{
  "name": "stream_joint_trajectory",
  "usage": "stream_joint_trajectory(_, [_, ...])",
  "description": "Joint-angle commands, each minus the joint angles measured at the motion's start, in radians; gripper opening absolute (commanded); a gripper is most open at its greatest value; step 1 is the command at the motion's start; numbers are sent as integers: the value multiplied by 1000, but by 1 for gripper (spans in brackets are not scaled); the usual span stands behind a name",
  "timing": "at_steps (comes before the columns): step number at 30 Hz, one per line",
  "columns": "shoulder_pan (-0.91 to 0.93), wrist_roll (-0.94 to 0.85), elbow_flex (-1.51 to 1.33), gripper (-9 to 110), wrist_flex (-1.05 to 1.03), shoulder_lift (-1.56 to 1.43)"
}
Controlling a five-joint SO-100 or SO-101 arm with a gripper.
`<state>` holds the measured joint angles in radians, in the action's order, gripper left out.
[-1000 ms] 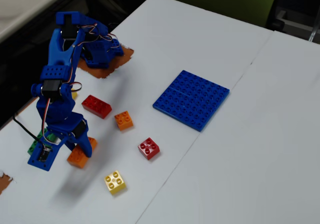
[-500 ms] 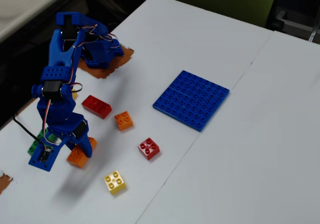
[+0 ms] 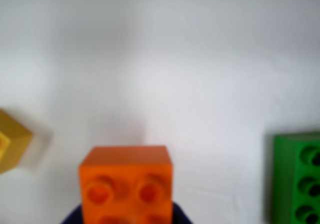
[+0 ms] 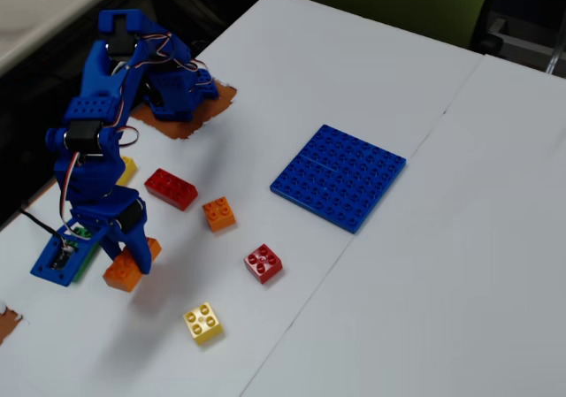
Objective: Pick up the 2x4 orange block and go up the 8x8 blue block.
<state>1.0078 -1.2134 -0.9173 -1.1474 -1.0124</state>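
Observation:
The 2x4 orange block (image 4: 122, 273) is between my blue gripper's (image 4: 130, 254) jaws at the left front of the white table. In the wrist view the orange block (image 3: 126, 181) fills the bottom centre, studs facing the camera, with a dark blue jaw on each side of it; the gripper (image 3: 127, 218) is shut on it. I cannot tell whether the block touches the table. The 8x8 blue block (image 4: 339, 176) lies flat near the middle of the fixed view and is out of the wrist view.
A small square orange brick (image 4: 218, 213), a red oblong brick (image 4: 172, 188), a red square brick (image 4: 263, 263) and a yellow square brick (image 4: 202, 322) lie between gripper and baseplate. The wrist view shows a yellow brick (image 3: 10, 141) left and a green brick (image 3: 299, 179) right.

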Motion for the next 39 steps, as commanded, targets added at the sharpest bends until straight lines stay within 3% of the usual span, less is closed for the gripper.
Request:
stream_joint_trajectory(1, [-15, 21, -17, 0, 29, -150])
stream_joint_trajectory(18, [-221, 11, -373, 0, 84, -666])
stream_joint_trajectory(25, [-341, -52, -502, 0, 2, -854])
stream_joint_trajectory(39, [-627, -141, -595, 0, -72, -1032])
